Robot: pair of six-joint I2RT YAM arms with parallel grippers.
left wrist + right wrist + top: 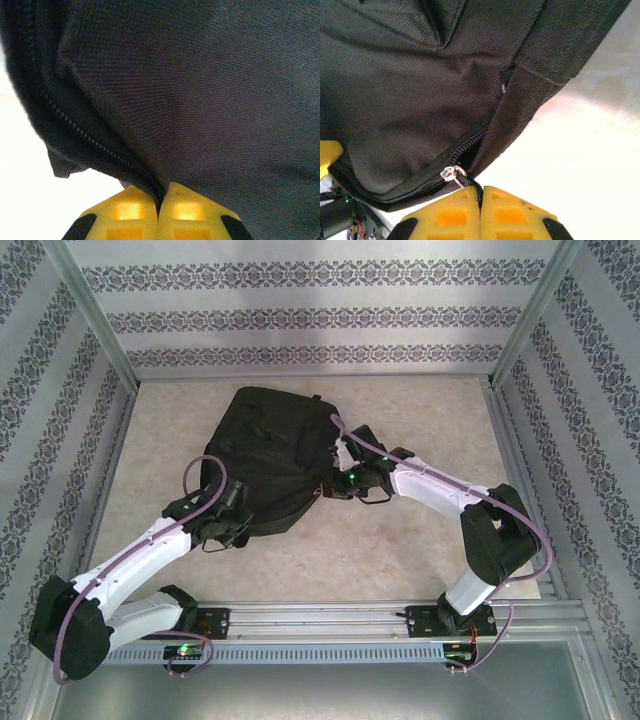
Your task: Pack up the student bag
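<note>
While left gripper (159, 199) pinches student bag (270, 455) — right gripper (481, 196) clamps zipper pull (455, 175).

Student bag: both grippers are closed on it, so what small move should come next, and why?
Probably the right gripper should ease the zipper pull along its track while the left gripper holds its place. The right gripper looks shut on the pull's dark tab, and the left is shut on a fold of the student bag beside a zipper seam, bracing the fabric.
</note>
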